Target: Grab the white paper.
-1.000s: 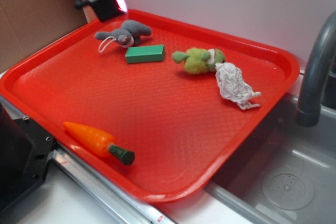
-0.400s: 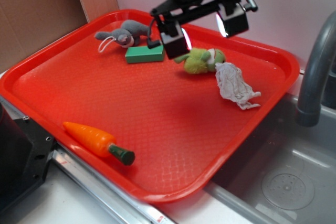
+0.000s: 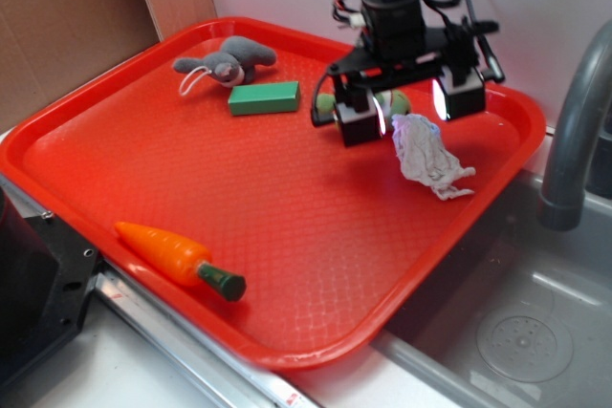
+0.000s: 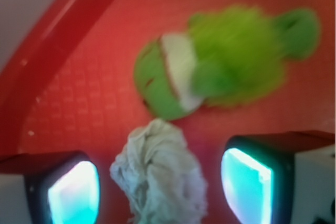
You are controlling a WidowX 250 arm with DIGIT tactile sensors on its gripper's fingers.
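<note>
The white paper (image 3: 427, 156) is a crumpled wad with a twisted tail, lying on the red tray (image 3: 239, 188) near its right rim. My gripper (image 3: 409, 110) hangs open above the wad's upper end, one finger on each side. In the wrist view the white paper (image 4: 160, 177) sits between my two glowing pads (image 4: 74, 194), apart from both, under my gripper (image 4: 160, 190). The green plush toy (image 4: 231, 69) lies just beyond the wad, touching its top. In the exterior view the green plush toy (image 3: 392, 99) is mostly hidden behind the fingers.
A green block (image 3: 264, 97) and a grey plush with a white loop (image 3: 225, 59) lie at the tray's back left. An orange carrot (image 3: 175, 257) lies near the front edge. A grey faucet (image 3: 579, 131) and sink (image 3: 521, 332) stand to the right of the tray.
My gripper has swung from the tray's back left corner across to the right and come down, passing over the green block and plush, and now straddles the white paper. Nothing on the tray moved.
</note>
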